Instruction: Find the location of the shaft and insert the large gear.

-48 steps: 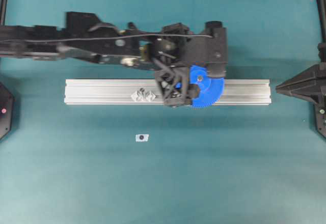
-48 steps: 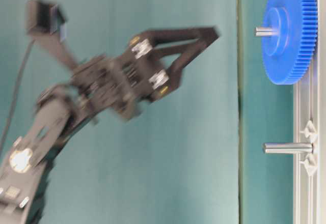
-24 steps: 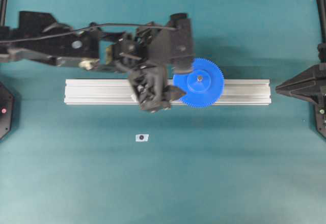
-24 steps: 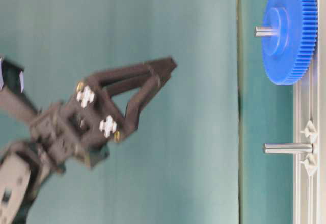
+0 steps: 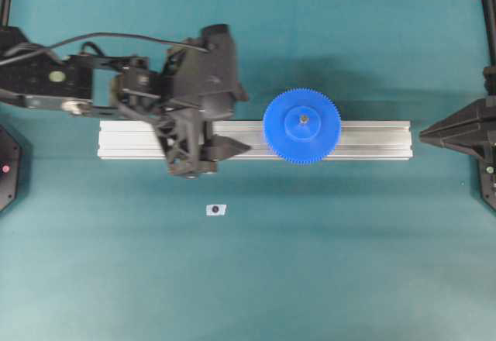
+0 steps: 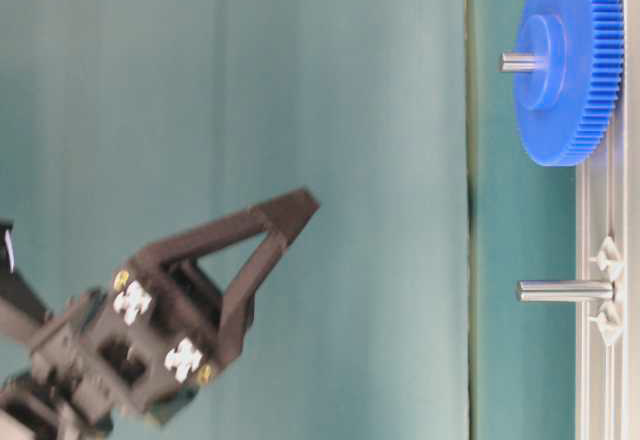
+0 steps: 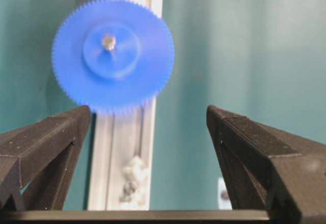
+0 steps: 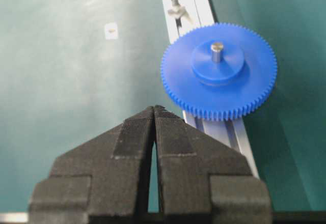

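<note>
large gear (image 5: 301,125): seated flat on the aluminium rail (image 5: 372,139), right of centre in the overhead view; the shaft (image 8: 217,51) pokes up through its hub, so the insertion looks done.
left gripper (image 5: 203,133): left of centre in the overhead view, over the rail's left part, fingers pointing right toward the gear; jaws spread wide, nothing between them. Clearly apart from the gear, and raised off the rail in the table-level view.
second shaft (image 6: 563,290): bare, upright on the rail, in its clamp pieces.
white tag (image 5: 216,210): on the mat below the rail, untouched.
right gripper (image 8: 154,127): parked at the right edge of the overhead view, fingers pressed together, empty; gear lies ahead of it, well apart.
nearer arm: left.
</note>
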Robot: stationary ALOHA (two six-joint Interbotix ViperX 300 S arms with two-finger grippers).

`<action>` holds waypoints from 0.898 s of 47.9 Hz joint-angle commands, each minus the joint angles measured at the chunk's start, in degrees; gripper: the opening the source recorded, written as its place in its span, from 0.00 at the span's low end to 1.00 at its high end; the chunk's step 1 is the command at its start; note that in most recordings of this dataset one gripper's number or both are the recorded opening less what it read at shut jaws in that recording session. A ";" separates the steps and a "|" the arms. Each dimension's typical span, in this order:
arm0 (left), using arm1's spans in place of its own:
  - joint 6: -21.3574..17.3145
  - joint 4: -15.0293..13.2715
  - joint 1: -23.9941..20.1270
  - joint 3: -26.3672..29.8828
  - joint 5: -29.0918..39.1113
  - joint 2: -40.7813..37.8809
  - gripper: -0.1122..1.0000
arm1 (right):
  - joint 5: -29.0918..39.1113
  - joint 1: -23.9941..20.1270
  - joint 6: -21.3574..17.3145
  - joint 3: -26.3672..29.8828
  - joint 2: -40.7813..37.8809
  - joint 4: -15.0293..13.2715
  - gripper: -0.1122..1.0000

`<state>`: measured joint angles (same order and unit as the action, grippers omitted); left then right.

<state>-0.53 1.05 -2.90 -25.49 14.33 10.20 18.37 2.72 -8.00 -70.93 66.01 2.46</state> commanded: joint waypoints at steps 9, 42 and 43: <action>-0.09 0.18 0.44 -4.04 -4.31 6.06 0.93 | -0.62 0.09 -0.44 -0.18 0.35 0.00 0.15; 0.18 0.18 1.49 -14.59 -8.53 15.73 0.93 | -0.62 0.09 -0.44 -0.18 0.53 0.00 0.15; 0.09 0.18 1.58 -14.94 -8.61 16.00 0.93 | -0.62 0.09 -0.44 -0.26 0.53 0.00 0.15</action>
<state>-0.26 1.05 -1.58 -40.34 6.59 24.35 18.19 2.64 -8.00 -71.72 66.97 2.46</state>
